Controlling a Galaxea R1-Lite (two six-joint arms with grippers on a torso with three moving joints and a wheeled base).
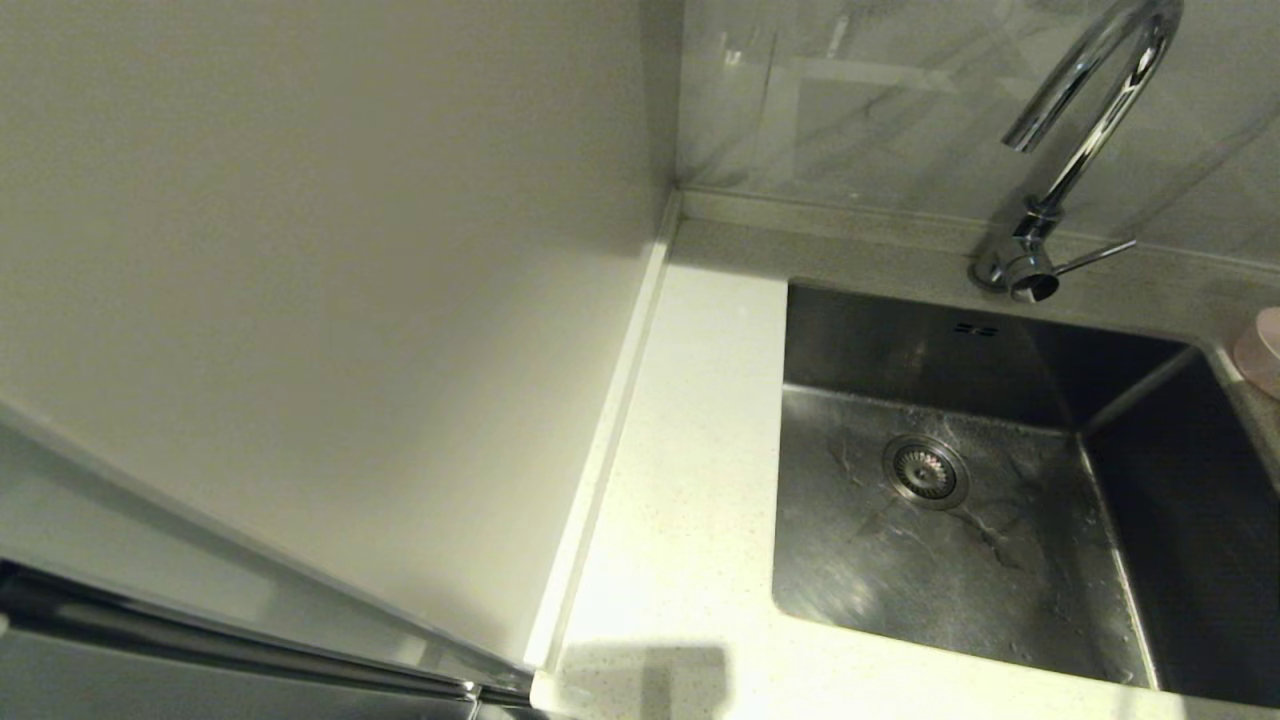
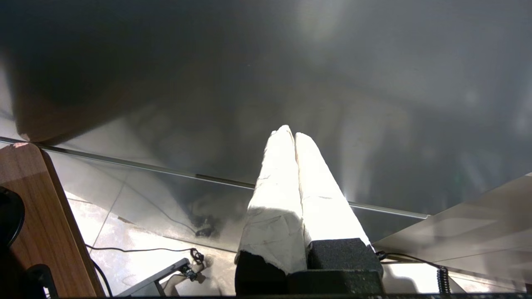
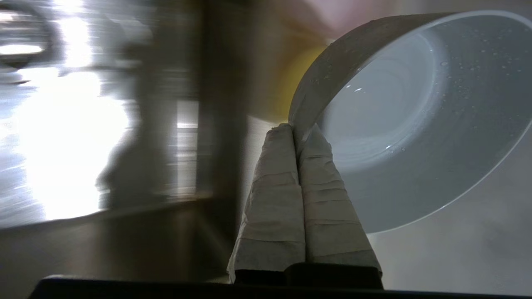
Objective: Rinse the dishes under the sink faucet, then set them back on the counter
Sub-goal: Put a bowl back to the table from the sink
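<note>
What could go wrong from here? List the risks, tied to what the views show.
1. The right tool pinches only the thin rim of the wet grey-blue bowl; droplets on it suggest it might slip out.
2. The bowl hangs tilted, so leftover water may drip where it is set down.
3. In the head view only an edge of the pink bowl shows on the counter, so placing beside it is hard to check.

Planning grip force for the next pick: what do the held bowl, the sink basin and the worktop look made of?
Grey-blue bowl, pinched at its rim by the right gripper: smooth, glossy, droplets beading, glazed ceramic or hard plastic, cannot tell which. Sink: brushed stainless steel with dull streaky reflections. Counter: white, finely speckled, looks like polished stone or composite.
</note>
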